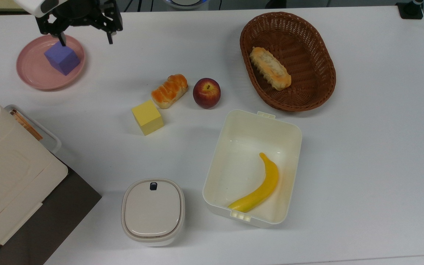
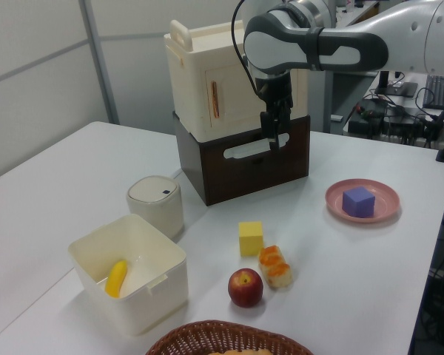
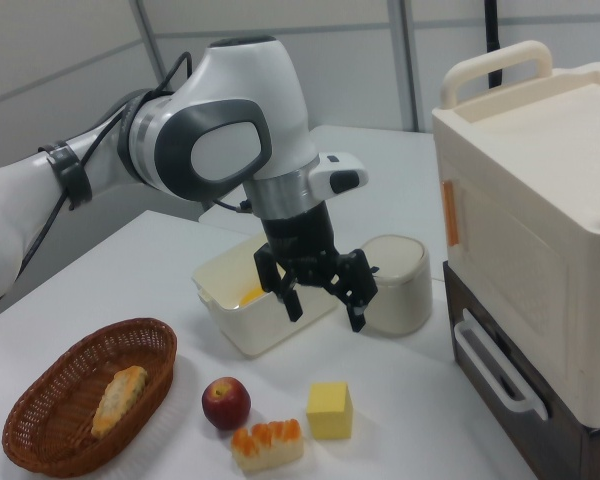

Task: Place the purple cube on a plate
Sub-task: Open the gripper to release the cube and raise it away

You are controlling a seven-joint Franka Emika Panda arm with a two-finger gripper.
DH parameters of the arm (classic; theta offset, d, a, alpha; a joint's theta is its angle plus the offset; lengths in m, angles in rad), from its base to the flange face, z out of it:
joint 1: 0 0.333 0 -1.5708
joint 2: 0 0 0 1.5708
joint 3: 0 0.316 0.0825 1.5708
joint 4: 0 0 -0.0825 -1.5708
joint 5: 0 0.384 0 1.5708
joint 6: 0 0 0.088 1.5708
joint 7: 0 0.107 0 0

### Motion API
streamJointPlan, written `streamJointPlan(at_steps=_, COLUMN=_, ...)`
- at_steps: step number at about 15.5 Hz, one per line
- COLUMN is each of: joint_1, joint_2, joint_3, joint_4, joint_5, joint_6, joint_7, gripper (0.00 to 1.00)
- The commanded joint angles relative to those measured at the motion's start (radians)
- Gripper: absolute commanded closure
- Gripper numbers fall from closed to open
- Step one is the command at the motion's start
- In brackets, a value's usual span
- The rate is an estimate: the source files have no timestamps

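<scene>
The purple cube (image 1: 62,58) rests flat on the pink plate (image 1: 31,79) at the far left of the top view; in the left view the purple cube (image 2: 358,201) sits in the plate (image 2: 382,211) at the right. My gripper (image 1: 85,36) hangs above the table, just to the top view's right of the plate, apart from the cube. It is open and holds nothing. It shows in the left view as the gripper (image 2: 274,138) in front of the brown cabinet, and in the right view as the gripper (image 3: 325,312) with spread fingers.
A yellow cube (image 1: 147,117), a bread roll (image 1: 169,91) and an apple (image 1: 207,92) lie mid-table. A wicker basket (image 1: 329,81) holds a pastry. A white box (image 1: 256,114) holds a banana. A lidded container (image 1: 153,211) and a cream case (image 1: 6,173) stand near the front left.
</scene>
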Motion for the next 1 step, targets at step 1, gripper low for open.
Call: streamJointPlan(at_steps=1, joint_1=-0.001, joint_2=-0.034, joint_3=-0.010, joint_4=-0.028, joint_5=0.050, joint_6=0.051, joint_7=0.104, gripper=0.00)
